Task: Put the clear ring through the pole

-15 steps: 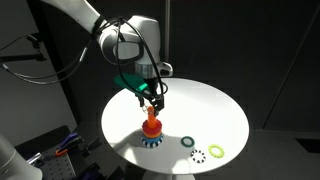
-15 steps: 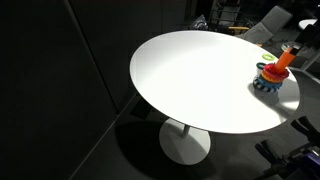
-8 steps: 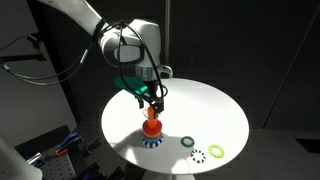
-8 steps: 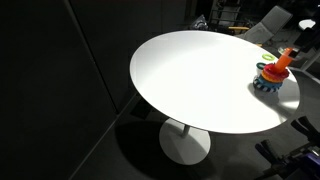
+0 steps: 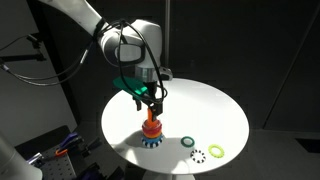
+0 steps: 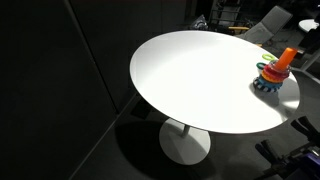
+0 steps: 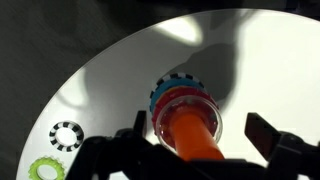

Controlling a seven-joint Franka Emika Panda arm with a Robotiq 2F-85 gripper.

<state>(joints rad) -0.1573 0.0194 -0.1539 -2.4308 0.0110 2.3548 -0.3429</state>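
The pole is an orange peg with a red-orange collar on a blue-and-white base, near the front of the round white table. It also shows in an exterior view and in the wrist view. My gripper hangs right above it, open, with a finger on each side of the peg's top. The black-and-white striped ring lies flat on the table to the right of the pole; in the wrist view it lies at the far left. Nothing is in the jaws.
A dark green ring and a yellow-green ring lie beside the black-and-white striped ring near the table's front edge. The yellow-green ring also shows in the wrist view. Dark surroundings and cables are off the table at the left.
My gripper has come down slightly over the pole's top. The rings on the table have not moved.
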